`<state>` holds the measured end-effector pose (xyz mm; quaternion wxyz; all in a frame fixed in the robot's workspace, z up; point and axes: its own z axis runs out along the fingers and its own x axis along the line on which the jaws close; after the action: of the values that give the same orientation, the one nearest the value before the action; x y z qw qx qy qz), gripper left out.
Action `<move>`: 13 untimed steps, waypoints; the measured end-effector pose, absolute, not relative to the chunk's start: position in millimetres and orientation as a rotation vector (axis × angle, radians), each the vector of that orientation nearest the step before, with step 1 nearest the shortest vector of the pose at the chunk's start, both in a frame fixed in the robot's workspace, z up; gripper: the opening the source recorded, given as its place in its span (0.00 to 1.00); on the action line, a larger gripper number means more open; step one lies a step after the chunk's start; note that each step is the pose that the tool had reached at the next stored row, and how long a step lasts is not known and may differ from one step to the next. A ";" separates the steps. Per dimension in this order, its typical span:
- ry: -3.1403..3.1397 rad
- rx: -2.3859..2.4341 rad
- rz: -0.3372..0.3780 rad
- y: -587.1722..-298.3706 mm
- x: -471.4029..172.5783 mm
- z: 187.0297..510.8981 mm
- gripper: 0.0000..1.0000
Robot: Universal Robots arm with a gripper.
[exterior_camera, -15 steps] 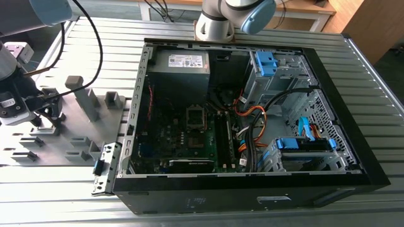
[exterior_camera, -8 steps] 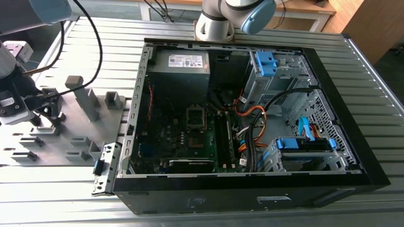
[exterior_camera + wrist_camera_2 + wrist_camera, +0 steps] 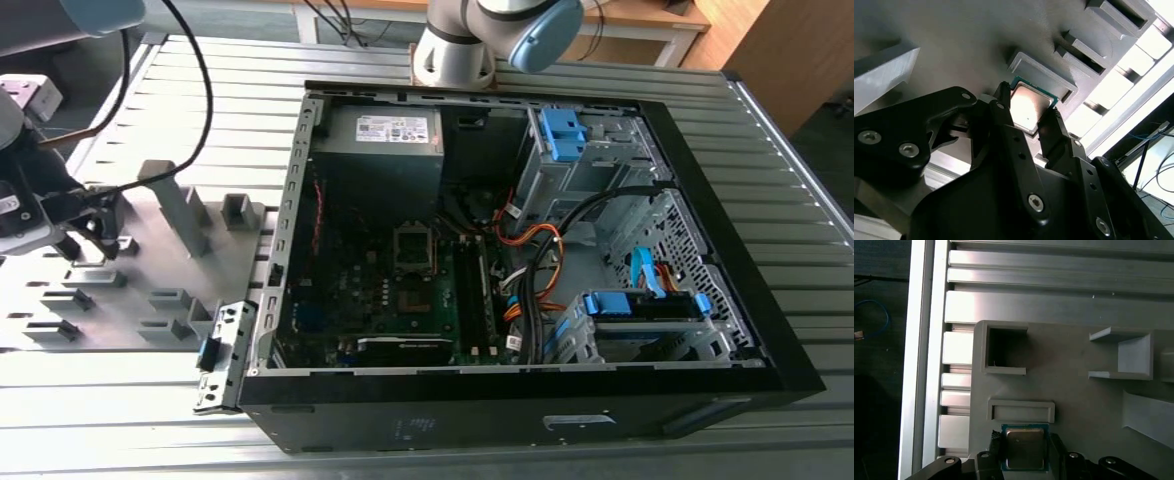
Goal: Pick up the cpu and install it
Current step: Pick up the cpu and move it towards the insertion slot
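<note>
- Evidently the cpu (image 3: 1025,447) lies flat, silver face up, between the two black fingers (image 3: 1004,117) of the gripper (image 3: 1026,107). In both wrist views it is just beside a shallow raised frame (image 3: 1021,411) of the tray (image 3: 1079,405).
- The fingers are opening at two opposite edges of the chip to let it go. Whether it rests on the tray or hangs clear of it I cannot tell.
- I judge the setting-down to be the step in hand. Done well, the squeeze comes off the green edges lightly and evenly, so the thin chip neither bows nor twists.
- The chip looks centred between the fingers, which helps, since an off-centre release would probably let it pivot.
- Keeping it level matters too. The raised frame is close enough to catch a corner if the chip tilts or drags sideways.
- In the exterior view the gripper and tray sit at 9 o'clock of the open computer case (image 3: 534,395), on the slatted table (image 3: 134,420).
- The socket (image 3: 414,245) is near the case's middle, well apart from the chip, with cables (image 3: 534,260) at its 3 o'clock.
</note>
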<state>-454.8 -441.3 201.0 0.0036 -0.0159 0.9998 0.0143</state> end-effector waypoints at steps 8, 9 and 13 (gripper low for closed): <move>3.134 -0.050 0.045 -441.3 -454.9 216.0 0.47; 3.134 -0.050 0.045 -441.3 -454.8 216.6 0.47; 3.134 -0.050 0.045 -441.3 -454.8 218.0 0.47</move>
<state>-454.8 -441.3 218.0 0.0037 -0.0159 0.9998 0.0144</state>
